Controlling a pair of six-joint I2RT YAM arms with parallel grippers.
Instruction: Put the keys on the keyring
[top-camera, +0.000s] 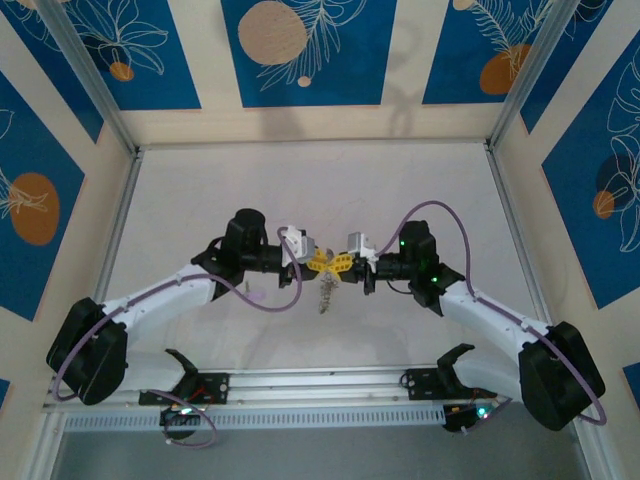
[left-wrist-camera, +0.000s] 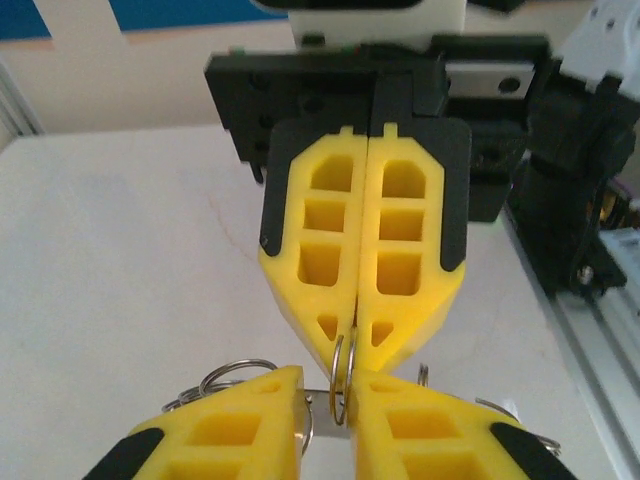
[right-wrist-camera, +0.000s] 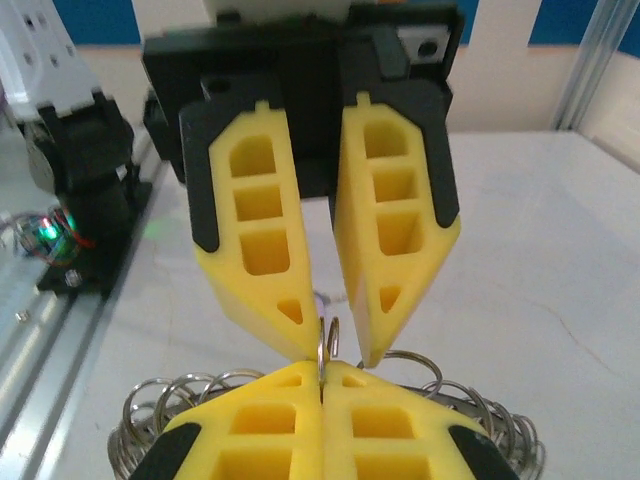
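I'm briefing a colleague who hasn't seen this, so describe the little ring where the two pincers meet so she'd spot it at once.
At the middle of the table, find the right pincer, its yellow tips shut. The small wire ring is nipped between those tips. Unlike the silvery loops bunched below it, it alone sits in the grip.

Two grippers are counted, the left gripper (top-camera: 318, 262) and the right gripper (top-camera: 343, 263), with two yellow fingers (right-wrist-camera: 250, 295) apiece. One keyring (top-camera: 328, 293) is seen below them, its silvery loops (right-wrist-camera: 150, 415) too crowded to be counted.
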